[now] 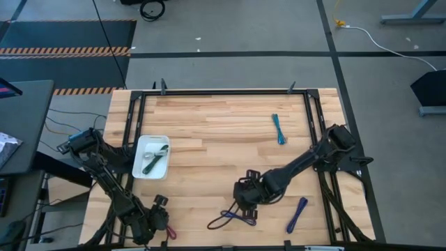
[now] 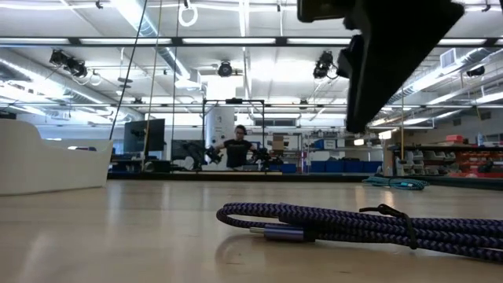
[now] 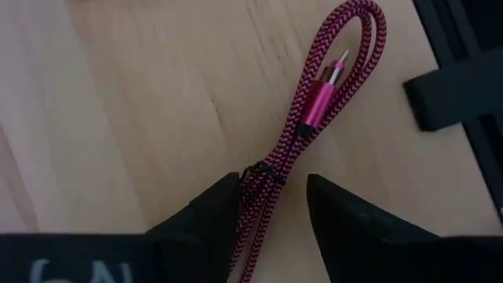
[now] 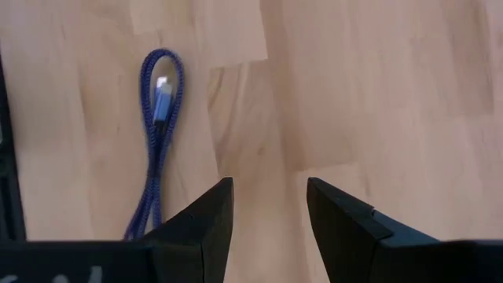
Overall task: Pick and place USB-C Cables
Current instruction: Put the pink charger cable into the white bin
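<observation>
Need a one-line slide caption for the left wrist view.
Left gripper, open, straddles the dark red USB-C cable lying on the wooden table.

Left arm: dark, jointed, runs from its base at the tabletop's left edge toward the near edge. Left end effector [image 3: 271,200]: low at the near-left corner, fingers [image 3: 206,212] parted with a narrow gap.

Right arm: dark, jointed, extends from its base at the right edge diagonally inward toward the near centre. Right end effector [image 4: 269,206]: held above the tabletop, pointing down, fingers [image 4: 206,216] parted, nothing between them. In the low view it hangs in from above [image 2: 393,55].
</observation>
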